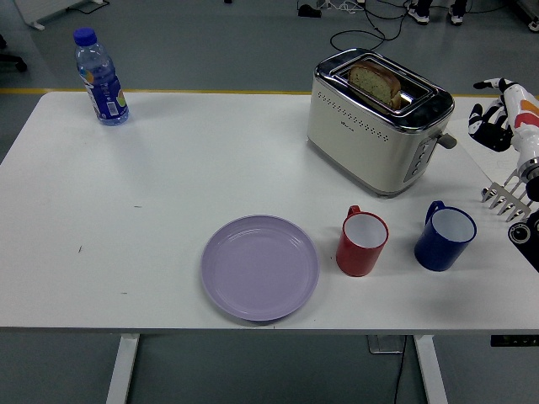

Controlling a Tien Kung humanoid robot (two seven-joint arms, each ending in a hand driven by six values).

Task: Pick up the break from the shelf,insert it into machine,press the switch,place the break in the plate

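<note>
I can read no text, number or sign at this resolution. The toaster (376, 126) carries a small dark mark on its cream side panel, below the rows of perforations; I take it for a brand mark, but its characters are too small to resolve. The water bottle (101, 77) has a blue label with yellow and white patches; any print on it is blurred and cannot be made out. I find no marking on the plate (259, 268), the red mug (362, 242), the blue mug (445, 237) or the table (168, 177).
</note>
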